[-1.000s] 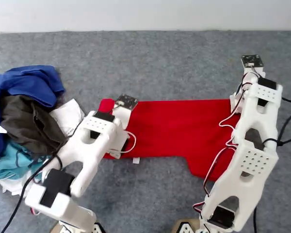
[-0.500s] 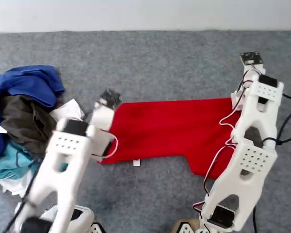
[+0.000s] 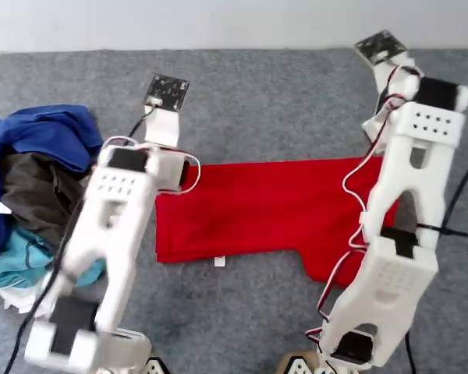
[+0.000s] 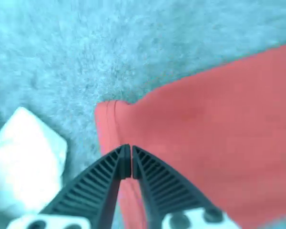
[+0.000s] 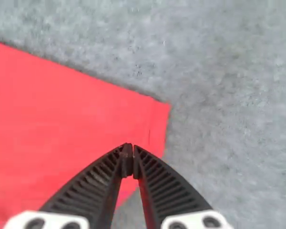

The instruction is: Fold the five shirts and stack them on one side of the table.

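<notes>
Left wrist view — left tool (image 4: pixel 131 162) closed over red shirt (image 4: pixel 219 143).

Left arm (image 3: pixel 113 226) held stretched forward, left gripper (image 4: pixel 131 163) pointed down, jaws pressed together, right arm (image 3: pixel 405 202) held stretched forward alongside, right gripper (image 5: pixel 133 162) likewise closed

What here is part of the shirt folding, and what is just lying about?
Part of the job:
- red shirt, folded in half
- heap of shirts
- left gripper
- right gripper

Just there:
- grey table cover
- white wall behind
</notes>
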